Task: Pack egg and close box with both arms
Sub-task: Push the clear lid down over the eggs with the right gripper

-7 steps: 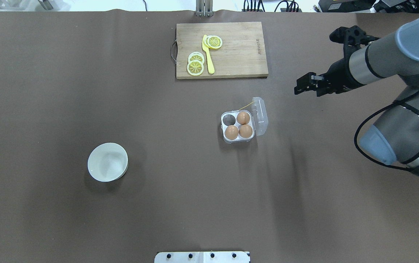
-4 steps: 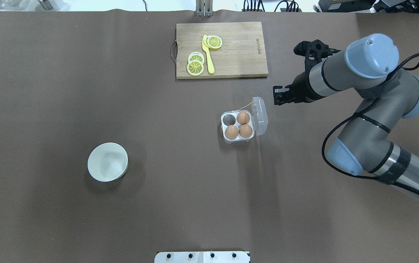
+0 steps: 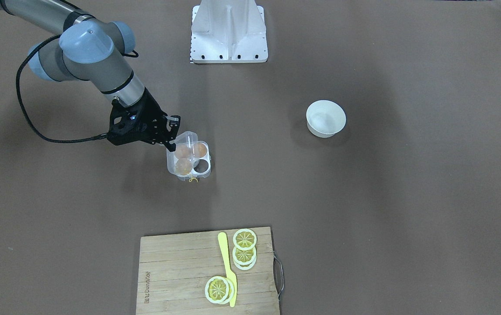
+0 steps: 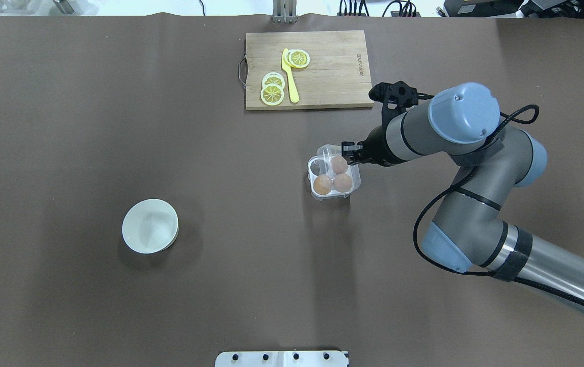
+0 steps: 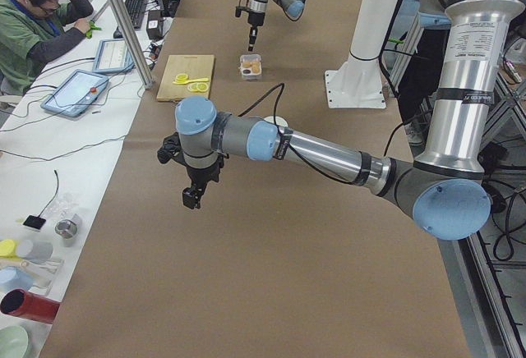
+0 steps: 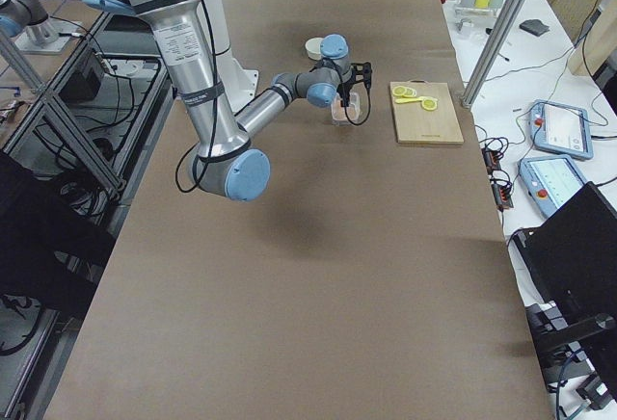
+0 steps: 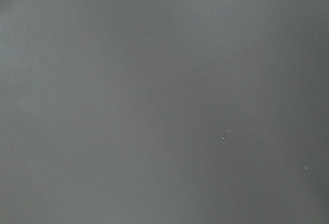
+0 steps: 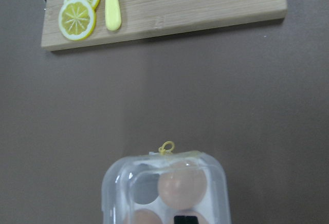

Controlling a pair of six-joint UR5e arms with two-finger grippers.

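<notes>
Overhead exterior: right arm (image 4: 457, 120) stretches leftward, closed end effector (image 4: 349, 151) at the box (image 4: 315, 169).

The surface (image 4: 68, 127) is a flat, dull brown all over. The right pincer (image 4: 347, 149) is black, on an arm (image 4: 414, 135) of silver-grey with pale-blue caps and a black cable (image 4: 415, 234). Right at the pincer's tip, the box (image 4: 316, 195) is clear, whitish plastic with a small yellow loop (image 8: 166, 147). The eggs (image 4: 342, 182) inside are light brown. Beyond the pincer, the board (image 4: 333, 76) is pale wood with fine straight grain. Its lemon slices (image 4: 272, 94) are yellow with white rims and spoke lines, and its knife (image 4: 290, 81) is plain yellow. Well away from the pincer, the bowl (image 4: 150, 226) is white.
</notes>
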